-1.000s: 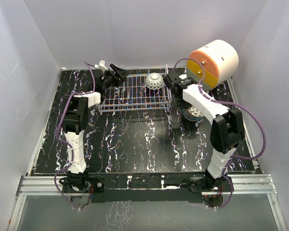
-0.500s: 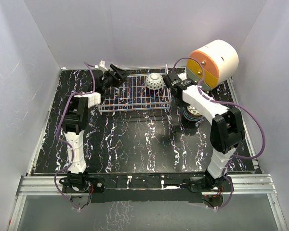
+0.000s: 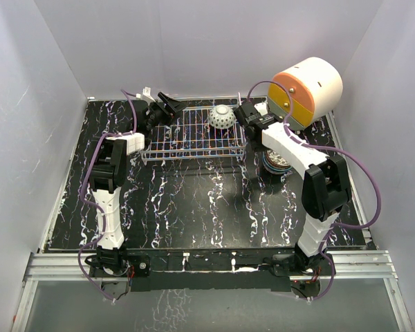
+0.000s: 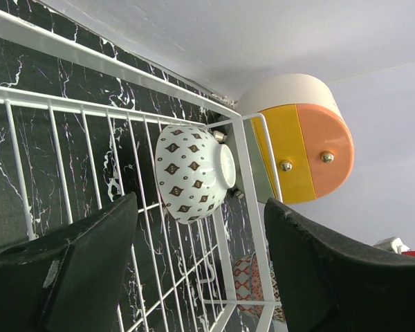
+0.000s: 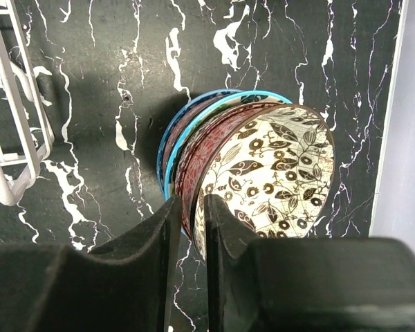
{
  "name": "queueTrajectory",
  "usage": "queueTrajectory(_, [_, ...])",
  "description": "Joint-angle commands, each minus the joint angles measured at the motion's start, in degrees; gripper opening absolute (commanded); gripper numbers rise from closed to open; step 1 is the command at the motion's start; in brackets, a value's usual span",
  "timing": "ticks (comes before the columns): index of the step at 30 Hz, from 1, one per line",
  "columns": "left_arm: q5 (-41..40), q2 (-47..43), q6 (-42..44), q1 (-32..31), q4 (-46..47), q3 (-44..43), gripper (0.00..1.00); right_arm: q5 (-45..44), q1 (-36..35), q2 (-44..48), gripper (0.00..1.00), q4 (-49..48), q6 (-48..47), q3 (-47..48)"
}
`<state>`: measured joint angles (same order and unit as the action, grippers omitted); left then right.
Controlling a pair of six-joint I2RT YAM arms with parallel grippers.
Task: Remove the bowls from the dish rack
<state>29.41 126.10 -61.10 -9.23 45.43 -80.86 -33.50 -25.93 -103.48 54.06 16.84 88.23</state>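
Bowls: one grey-white bowl (image 4: 190, 173) left in dish rack (image 3: 194, 142), upside down at rack's right end, by far edge of table (image 3: 194, 200). Rest nested in stack (image 5: 263, 166) on table beside rack, toward right edge; count unclear. At stack, right gripper (image 5: 188, 200) just opening around top bowl's rim. At rack's far left corner, left gripper (image 4: 200, 200) spread wide, empty. Judged nearly done: one bowl to go.

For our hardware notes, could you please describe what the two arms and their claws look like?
Both the left arm and the right arm have white shells with black joint sections. A thin purple cable loops loosely along each. The left claw and the right claw are matte black with two broad, blocky fingers; no markings show.
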Motion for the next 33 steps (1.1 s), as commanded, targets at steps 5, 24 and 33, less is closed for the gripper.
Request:
queueTrajectory(5, [0.84, -3.75, 0.7, -0.35, 1.68, -0.51, 0.71, -3.1, -0.19, 5.66, 0.25, -1.39, 0.06, 1.76])
queueTrajectory(24, [-31.6, -1.93, 49.46, -20.6, -36.91, -24.08, 0.97, 7.98, 0.47, 20.29, 0.72, -21.88, 1.9, -6.94])
queueTrajectory(33, [-39.12, 3.43, 57.58, -23.61, -39.0, -29.63, 0.97, 8.98, 2.48, 25.58, 0.8, -25.14, 2.18, -9.97])
